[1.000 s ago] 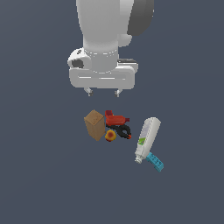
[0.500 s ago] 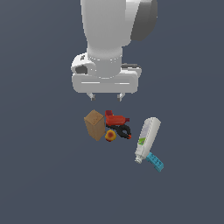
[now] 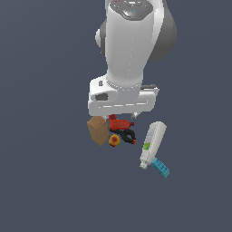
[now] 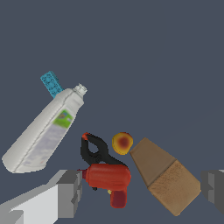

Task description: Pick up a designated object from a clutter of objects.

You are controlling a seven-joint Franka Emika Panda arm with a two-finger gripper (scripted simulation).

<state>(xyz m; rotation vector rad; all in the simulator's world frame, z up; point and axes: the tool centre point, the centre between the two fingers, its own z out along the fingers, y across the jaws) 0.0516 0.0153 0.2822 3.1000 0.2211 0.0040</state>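
**Blue brick lies past the bottle, tool not yet over it**

Blue brick (image 3: pixel 161 167) is the target, and the tool (image 4: pixel 142 192) hangs released and empty, its two grey fingers (image 4: pixel 70 192) spread wide in the wrist view. Taking the white bottle (image 3: pixel 152 142) as the landmark: the tool sits above the far side of the cluster from it, over the red and black tool-like item (image 4: pixel 105 173), the small orange-red fruit (image 4: pixel 122 142) and the tan cardboard box (image 4: pixel 164 175). The brick lies at the bottle's cap end, just beside or touching it; which cannot be told.

To do this step well, the arm should probably travel across to the bottle's cap end before descending, then turn the fingers to straddle the brick's narrow width, keeping one finger from nudging the bottle.

The bottle carries a green label (image 4: pixel 63 119); any writing on it is too small to read.
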